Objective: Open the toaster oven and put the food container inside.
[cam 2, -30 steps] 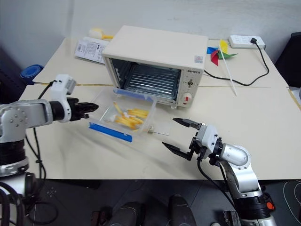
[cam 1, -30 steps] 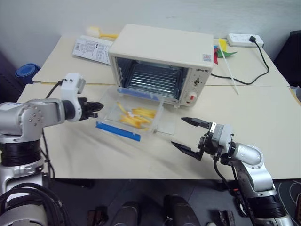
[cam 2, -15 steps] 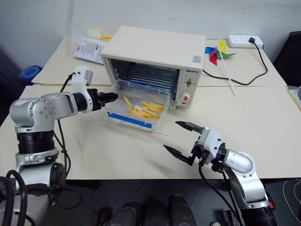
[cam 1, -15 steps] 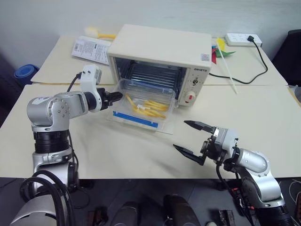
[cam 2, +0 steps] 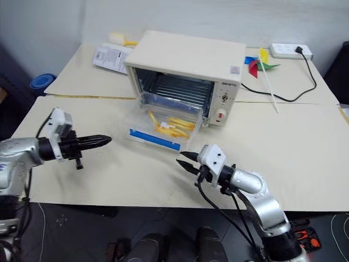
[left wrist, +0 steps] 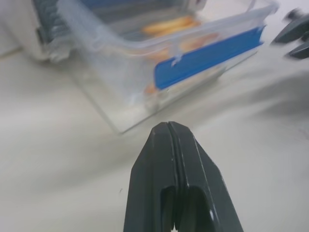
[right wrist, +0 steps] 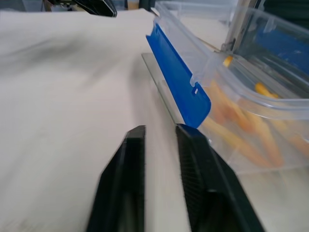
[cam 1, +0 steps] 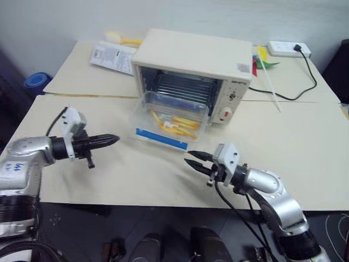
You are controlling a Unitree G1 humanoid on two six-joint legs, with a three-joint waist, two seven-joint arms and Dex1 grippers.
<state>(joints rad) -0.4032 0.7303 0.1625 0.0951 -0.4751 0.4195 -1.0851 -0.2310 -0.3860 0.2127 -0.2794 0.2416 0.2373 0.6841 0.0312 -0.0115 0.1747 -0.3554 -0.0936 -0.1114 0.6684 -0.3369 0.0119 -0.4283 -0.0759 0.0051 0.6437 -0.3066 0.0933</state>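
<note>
- Looking over the tables [cam 1: 305, 136], we see two cream tops butted together, with a seam running across behind the toaster oven [cam 1: 193, 73]; the near edge lies just under both arms, and wide bare surface stretches to the left and right of the oven.
- The toaster oven stands on the seam, its mouth facing us and slightly to the left, and its glass door [cam 1: 143, 134] is dropped flat onto the table.
- The food container [cam 1: 170, 119] sits tilted on that door, its far end pushed into the oven mouth and its near end sticking out over the glass; its long axis runs across the opening, with one blue edge strip [cam 1: 161, 138] along the near side.
- A white leaflet [cam 1: 113, 54] lies behind the oven to the left, and a power strip [cam 1: 289, 49] with its black cable at the far right.
- Our left gripper [cam 1: 112, 138] hangs over open table well left of the container, pointing toward it, fingers pressed together on nothing.
- Our right gripper [cam 1: 191, 160] sits near the table's front edge, just short of the blue strip and apart from it, its fingers [right wrist: 128, 169] drawn close with a narrow gap between them, holding nothing.
</note>
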